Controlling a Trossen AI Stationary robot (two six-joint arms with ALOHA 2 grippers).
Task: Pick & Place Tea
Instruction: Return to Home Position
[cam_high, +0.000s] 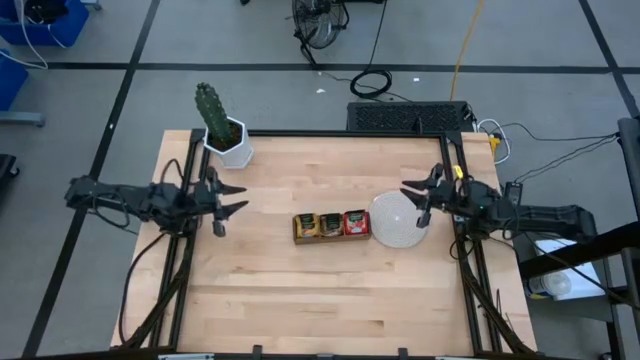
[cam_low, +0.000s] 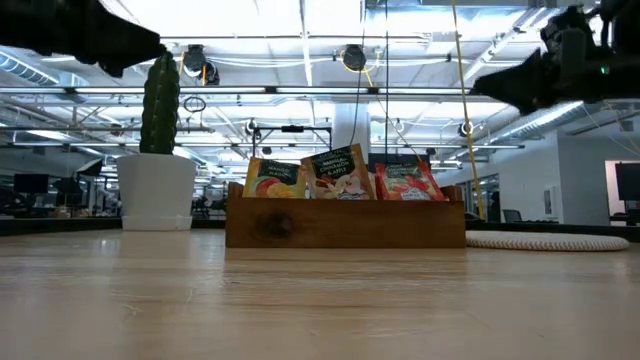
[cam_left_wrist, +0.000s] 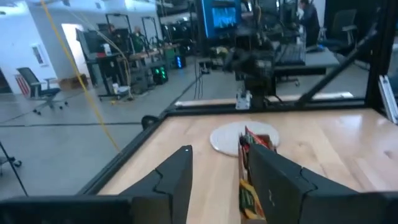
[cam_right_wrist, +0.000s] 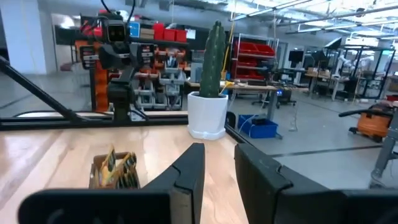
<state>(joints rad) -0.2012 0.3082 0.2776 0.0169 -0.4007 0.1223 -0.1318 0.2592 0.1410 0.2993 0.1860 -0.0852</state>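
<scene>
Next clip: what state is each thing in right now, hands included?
Left hand: open, holding nothing, raised over the table's left side.
Right hand: open, holding nothing, raised at the disc's edge.
Tea: standing in the tray, sorted yellow, tan, red.
Tray: upright, all three compartments filled.
Disc: lying flat beside the tray.
Cactus: upright in its pot.

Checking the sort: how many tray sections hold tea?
3. Yellow-orange tea in the left section, tan tea in the middle, red tea in the right; further sachets may be hidden.
</scene>
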